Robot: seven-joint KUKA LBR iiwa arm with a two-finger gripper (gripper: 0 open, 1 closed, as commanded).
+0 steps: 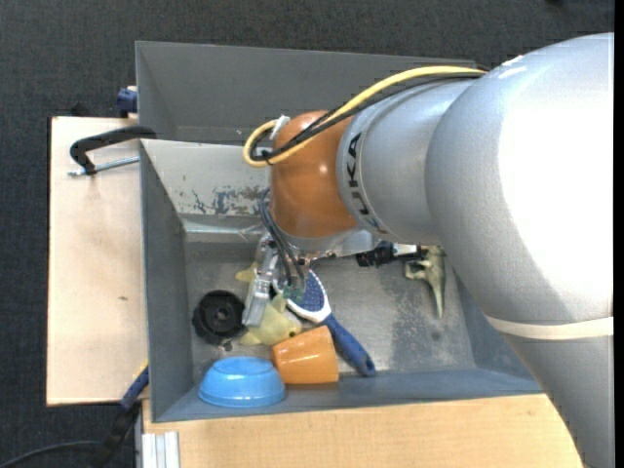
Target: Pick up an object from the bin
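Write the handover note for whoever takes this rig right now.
Hand: low in the bin, toward the view's left; grip cannot be told.
Things: pale yellow piece and blue-and-white brush right by the hand, black disc beside them; orange cup and blue bowl at the near wall; a pale piece apart on the right.
Done: arm is in the bin.
Left: secure one thing and lift it out.

Arm (468,164) cut off right; yellow thing (261,331) partly hidden behind orange cup (305,357).
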